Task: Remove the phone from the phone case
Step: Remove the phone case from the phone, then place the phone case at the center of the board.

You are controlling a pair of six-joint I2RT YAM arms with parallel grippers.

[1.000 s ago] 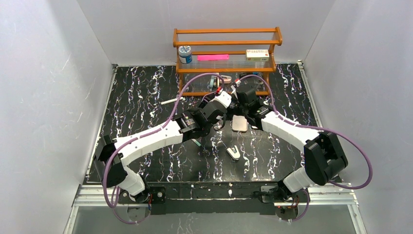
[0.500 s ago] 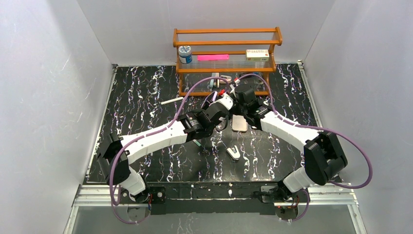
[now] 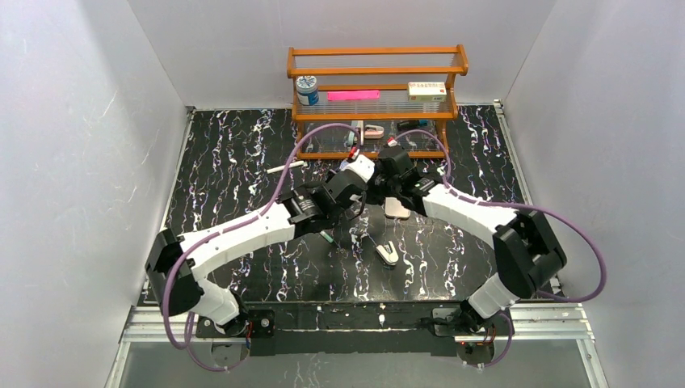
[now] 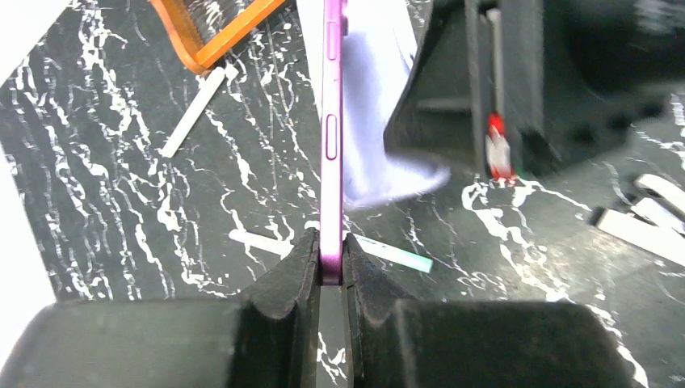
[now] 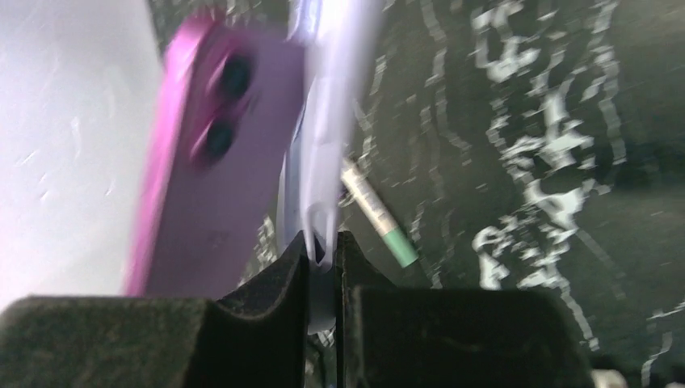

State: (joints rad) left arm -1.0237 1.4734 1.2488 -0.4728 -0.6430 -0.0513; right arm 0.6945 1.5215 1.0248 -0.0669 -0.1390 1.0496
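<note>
My left gripper (image 4: 329, 271) is shut on the thin edge of the magenta phone (image 4: 331, 145), which stands on edge above the table. My right gripper (image 5: 321, 255) is shut on the pale translucent phone case (image 5: 331, 121), which bends away beside the phone (image 5: 218, 162). The phone's back with its two camera lenses shows bare in the right wrist view. In the left wrist view the case (image 4: 376, 97) hangs to the right of the phone, next to the right gripper's black body (image 4: 525, 81). In the top view both grippers meet mid-table over the phone and case (image 3: 396, 208).
A wooden rack (image 3: 376, 117) stands at the back with a jar (image 3: 307, 89), a pink item (image 3: 353, 94) and a small box (image 3: 426, 89). A green-capped pen (image 3: 327, 237), a white clip-like object (image 3: 387, 252) and a white stick (image 3: 287, 166) lie on the black marbled table.
Both wrists have shifted a little. The phone and case have turned more on edge, so less of their flat face shows from above.
</note>
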